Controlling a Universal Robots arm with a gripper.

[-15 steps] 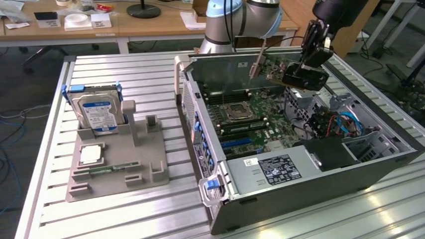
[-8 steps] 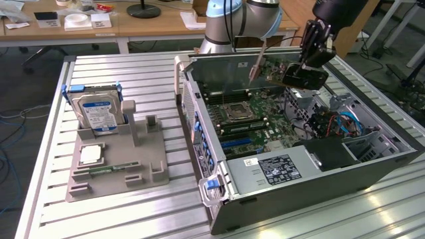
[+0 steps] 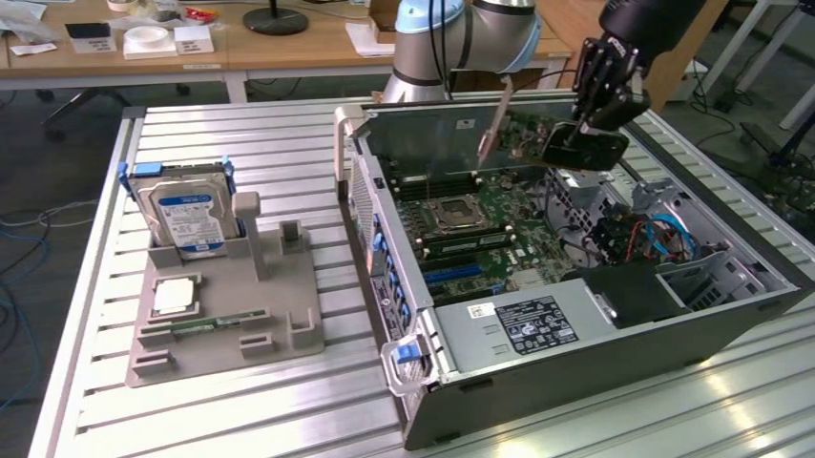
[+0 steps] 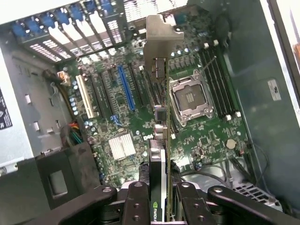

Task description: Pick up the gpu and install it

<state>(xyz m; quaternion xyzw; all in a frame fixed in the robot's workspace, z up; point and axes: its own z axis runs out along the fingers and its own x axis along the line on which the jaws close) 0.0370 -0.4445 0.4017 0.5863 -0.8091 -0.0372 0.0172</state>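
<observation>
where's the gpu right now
The gpu is clamped in the gripper's jaws, hanging above the motherboard of the open computer case, at the exterior view's right.

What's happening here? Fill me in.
The arm's gripper holds the gpu by one end, over the motherboard of the open case. The card is not seated in a slot yet. A hard drive stands in the gray holder beside the case.

Slatted aluminium table (image 3: 229, 410), wooden desks (image 3: 293, 52) behind with clutter, grey floor (image 3: 38, 172), loose cables (image 3: 26, 221) at exterior view's left.
</observation>
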